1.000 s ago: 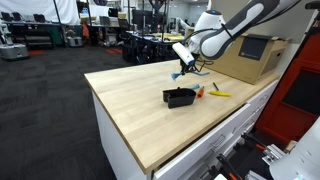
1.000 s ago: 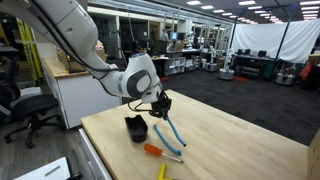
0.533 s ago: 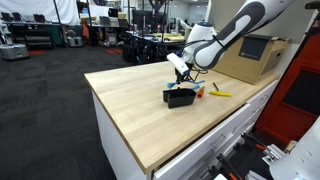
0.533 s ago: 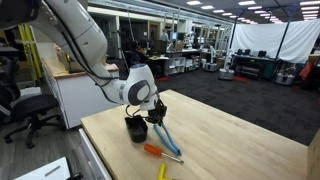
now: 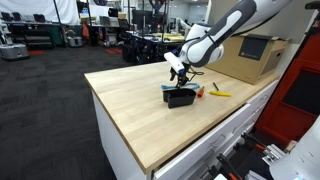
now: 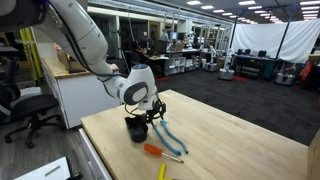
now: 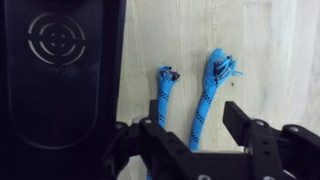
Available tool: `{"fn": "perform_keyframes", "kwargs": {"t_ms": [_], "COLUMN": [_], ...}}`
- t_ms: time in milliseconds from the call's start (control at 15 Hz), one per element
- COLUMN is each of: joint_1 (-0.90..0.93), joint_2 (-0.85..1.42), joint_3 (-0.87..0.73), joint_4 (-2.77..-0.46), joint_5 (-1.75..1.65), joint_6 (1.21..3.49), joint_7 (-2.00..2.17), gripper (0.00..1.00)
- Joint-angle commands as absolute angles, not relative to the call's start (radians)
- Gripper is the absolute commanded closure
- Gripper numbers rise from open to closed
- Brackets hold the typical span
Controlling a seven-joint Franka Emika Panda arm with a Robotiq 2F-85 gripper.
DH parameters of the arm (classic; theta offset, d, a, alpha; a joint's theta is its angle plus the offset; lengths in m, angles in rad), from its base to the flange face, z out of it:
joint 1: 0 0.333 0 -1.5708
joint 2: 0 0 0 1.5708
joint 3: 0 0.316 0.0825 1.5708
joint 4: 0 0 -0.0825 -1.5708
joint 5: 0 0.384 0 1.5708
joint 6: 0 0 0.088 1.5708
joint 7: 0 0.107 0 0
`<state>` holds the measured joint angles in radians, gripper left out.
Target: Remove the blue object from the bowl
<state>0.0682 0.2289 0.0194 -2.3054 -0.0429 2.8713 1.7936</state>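
Note:
The blue object (image 7: 210, 88) is a light-blue rope with frayed ends, lying on the wooden table just beside the bowl (image 7: 60, 70), outside it. In an exterior view the blue object (image 6: 172, 138) stretches from the gripper toward the table's front. The bowl (image 6: 136, 128) is small, black and low, and it also shows under the arm in an exterior view (image 5: 180, 97). My gripper (image 7: 190, 118) hangs low over the rope next to the bowl. It is open, and the rope runs between the fingers without being pinched.
A small orange item (image 6: 155, 151) and a yellow stick (image 6: 162, 171) lie near the table's front edge. A cardboard box (image 5: 250, 58) stands at the far side of the table. Office chairs and desks surround the table.
The gripper came down beside the bowl with the blue object hanging from it, then its jaws opened. The blue object now lies on the table.

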Motion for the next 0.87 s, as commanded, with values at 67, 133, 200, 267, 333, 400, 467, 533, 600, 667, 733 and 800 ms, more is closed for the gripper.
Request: {"fn": "perform_keyframes", "kwargs": {"t_ms": [67,133,200,267,333,400,467,533,600,667,733,800], "joint_1": [0.054,0.057,0.061,0.064,0.064,0.064,0.064,0.064,0.064,0.064,0.064,0.064], "joint_2": [0.141,0.122,0.097,0.080,0.058,0.041,0.020,0.004,-0.012,-0.024,-0.034,-0.043], "joint_3": [0.058,0.057,0.051,0.047,0.045,0.043,0.044,0.046,0.047,0.048,0.049,0.051], "joint_4": [-2.306,-2.304,-2.304,-2.302,-2.303,-2.301,-2.297,-2.293,-2.289,-2.283,-2.280,-2.275], "joint_5": [0.146,0.172,0.188,0.197,0.202,0.204,0.202,0.202,0.193,0.195,0.180,0.173], "joint_6": [2.774,2.739,2.686,2.652,2.618,2.578,2.509,2.453,2.385,2.333,2.287,2.245], "joint_7": [1.650,1.627,1.615,1.607,1.604,1.604,1.602,1.601,1.607,1.608,1.625,1.633], "gripper": [0.00,0.00,0.00,0.00,0.00,0.00,0.00,0.00,0.00,0.00,0.00,0.00]}}
